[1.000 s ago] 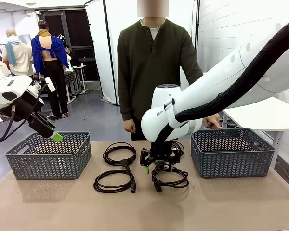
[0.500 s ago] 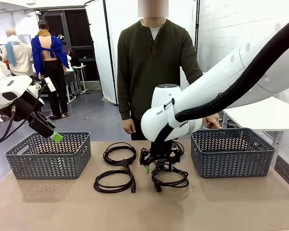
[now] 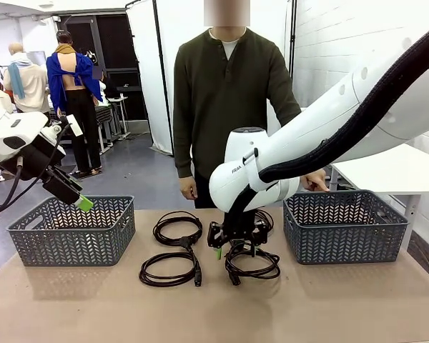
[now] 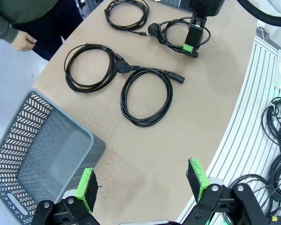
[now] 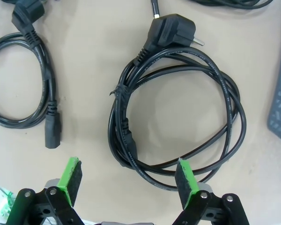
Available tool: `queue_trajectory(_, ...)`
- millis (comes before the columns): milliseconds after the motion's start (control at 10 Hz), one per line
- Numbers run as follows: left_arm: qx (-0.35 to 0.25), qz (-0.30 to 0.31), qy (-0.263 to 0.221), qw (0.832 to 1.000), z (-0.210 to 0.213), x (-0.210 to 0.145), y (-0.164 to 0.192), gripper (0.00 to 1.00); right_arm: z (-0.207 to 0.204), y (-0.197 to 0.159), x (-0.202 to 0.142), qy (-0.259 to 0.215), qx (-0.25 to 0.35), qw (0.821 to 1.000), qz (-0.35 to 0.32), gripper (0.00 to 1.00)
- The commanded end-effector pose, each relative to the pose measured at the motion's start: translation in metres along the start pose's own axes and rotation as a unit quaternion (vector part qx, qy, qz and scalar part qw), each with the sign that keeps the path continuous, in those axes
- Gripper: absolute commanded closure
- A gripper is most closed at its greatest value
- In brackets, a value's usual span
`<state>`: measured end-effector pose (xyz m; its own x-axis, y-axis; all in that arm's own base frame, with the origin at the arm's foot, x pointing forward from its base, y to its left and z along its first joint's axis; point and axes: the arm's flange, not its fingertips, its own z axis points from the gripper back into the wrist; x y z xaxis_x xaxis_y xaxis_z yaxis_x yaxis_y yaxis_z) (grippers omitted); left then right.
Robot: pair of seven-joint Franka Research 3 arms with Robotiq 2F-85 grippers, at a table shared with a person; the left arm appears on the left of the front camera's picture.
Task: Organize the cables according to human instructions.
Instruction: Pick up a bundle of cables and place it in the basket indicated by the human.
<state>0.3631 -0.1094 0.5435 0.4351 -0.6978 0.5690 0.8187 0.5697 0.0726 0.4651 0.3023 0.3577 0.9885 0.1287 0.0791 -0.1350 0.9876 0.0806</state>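
Note:
Four black coiled cables lie between two baskets: back left [image 3: 177, 229], front left [image 3: 170, 270], front right [image 3: 254, 266], and back right [image 3: 264, 218] partly behind the arm. My right gripper [image 3: 232, 244] hangs open just above the front right coil [image 5: 119, 101], its green pads [image 5: 185, 180] straddling the coil's near edge without touching it. My left gripper [image 3: 79, 201] is open and empty, raised above the left basket [image 3: 71, 236]. From there it looks down on the cables [image 4: 146, 96]. The human [image 3: 229, 100] stands at the far side, one hand lowered, the other pointing to the right basket.
A grey mesh basket stands at each end of the table, left [image 4: 42, 154] and right [image 3: 343, 225]. A neighbouring coil's connector [image 5: 52, 131] lies left of the right gripper [image 5: 127, 180]. More cables lie coiled beside the table. The near table is bare.

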Motion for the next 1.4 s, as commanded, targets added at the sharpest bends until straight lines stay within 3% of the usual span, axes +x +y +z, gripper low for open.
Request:
queue_trajectory(0,-0.003,0.000,-0.002,1.000,0.000,-0.001,0.002,0.00,-0.011,0.007,0.011,-0.011,-0.016,1.000,-0.019,0.00)
queue_trajectory(1300,-0.003,0.000,-0.002,1.000,0.000,-0.001,0.002,0.00,-0.052,0.011,0.032,0.001,-0.054,0.997,-0.051,0.00)
